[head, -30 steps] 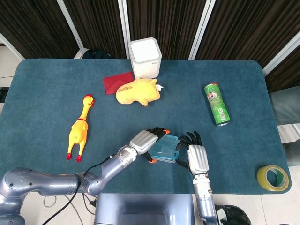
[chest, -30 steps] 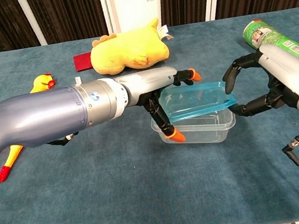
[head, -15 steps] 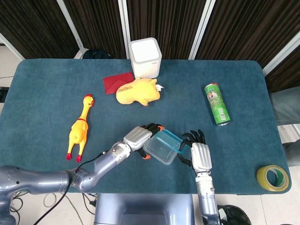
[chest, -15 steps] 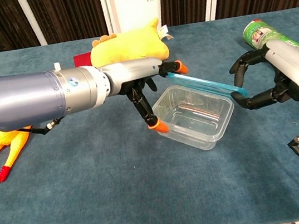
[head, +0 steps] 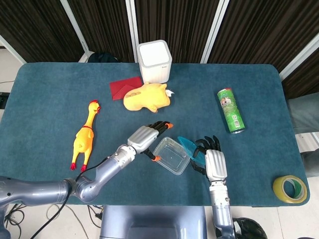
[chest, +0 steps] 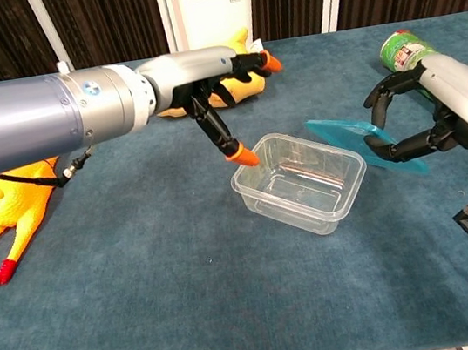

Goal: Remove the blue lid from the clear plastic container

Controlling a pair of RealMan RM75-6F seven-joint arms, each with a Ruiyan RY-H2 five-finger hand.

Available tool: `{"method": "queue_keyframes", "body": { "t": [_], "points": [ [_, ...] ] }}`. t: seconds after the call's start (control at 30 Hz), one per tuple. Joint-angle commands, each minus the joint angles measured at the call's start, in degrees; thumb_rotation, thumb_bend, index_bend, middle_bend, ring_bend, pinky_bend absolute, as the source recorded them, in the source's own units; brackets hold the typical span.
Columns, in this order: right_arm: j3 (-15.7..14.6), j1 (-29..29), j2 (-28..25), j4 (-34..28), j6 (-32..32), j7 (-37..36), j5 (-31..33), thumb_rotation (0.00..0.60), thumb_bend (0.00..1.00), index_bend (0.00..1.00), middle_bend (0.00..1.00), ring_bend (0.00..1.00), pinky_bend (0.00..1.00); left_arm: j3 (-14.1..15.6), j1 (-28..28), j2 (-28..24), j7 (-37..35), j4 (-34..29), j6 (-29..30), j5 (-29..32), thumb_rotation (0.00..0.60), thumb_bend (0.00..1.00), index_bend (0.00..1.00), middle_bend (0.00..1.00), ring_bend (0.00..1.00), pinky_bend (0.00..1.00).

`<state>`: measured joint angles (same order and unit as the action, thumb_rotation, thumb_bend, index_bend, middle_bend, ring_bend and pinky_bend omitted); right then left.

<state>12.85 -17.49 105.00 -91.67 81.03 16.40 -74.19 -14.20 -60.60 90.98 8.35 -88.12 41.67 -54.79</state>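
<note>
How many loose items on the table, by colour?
Yellow: 3 — rubber chicken, plush toy, tape roll
Blue: 1 — blue lid
Clear: 1 — clear plastic container
Green: 1 — can
Red: 1 — red cloth
White: 1 — white box
Total: 8

On my chest view, my right hand point(chest: 426, 115) pinches the blue lid point(chest: 364, 141), tilted, just right of the clear plastic container point(chest: 300, 182), which sits open on the table point(chest: 192, 304). My left hand point(chest: 216, 85) hovers above the container's left rim, fingers point(chest: 243, 152) spread, holding nothing.
</note>
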Motion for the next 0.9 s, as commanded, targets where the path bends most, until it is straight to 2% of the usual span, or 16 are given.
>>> {"method": "queue_keyframes", "body": {
  "t": [0.03,0.23,0.5,0.77,0.9],
  "points": [
    [0.0,-0.1,-0.2,0.3,0.0,0.1,0.0,0.600,0.59,0.64,0.30,0.15,0.00,-0.4,0.6,-0.8,-0.8,-0.6,0.8,-0.5,0.600,0.00,0.00,0.02,0.00,0.17],
    [1.3,-0.6,-1.0,1.5,-0.3,0.1,0.3,0.600,0.59,0.64,0.30,0.15,0.00,-0.9,1.9,-3.0,-2.4,-1.9,2.1,-1.6,0.600,0.00,0.00,0.02,0.00,0.17],
    [5.8,-1.9,-4.7,4.4,-0.9,-0.9,1.2,0.600,0.59,0.65,0.30,0.15,0.00,-1.7,5.0,-7.6,-5.6,-4.9,5.0,-4.1,0.600,0.00,0.00,0.03,0.00,0.17],
    [9.9,-2.7,-11.1,7.7,-2.4,-3.4,2.5,0.600,0.59,0.65,0.30,0.15,0.00,-0.5,10.7,-14.2,-10.7,-9.3,9.1,-9.0,0.600,0.00,0.00,0.03,0.00,0.17],
    [9.7,-2.2,-13.9,9.5,-3.2,-4.5,2.5,0.600,0.59,0.65,0.27,0.13,0.00,0.7,13.6,-17.2,-13.3,-11.1,11.1,-11.4,0.600,0.00,0.00,0.03,0.00,0.17]
  ]
}}
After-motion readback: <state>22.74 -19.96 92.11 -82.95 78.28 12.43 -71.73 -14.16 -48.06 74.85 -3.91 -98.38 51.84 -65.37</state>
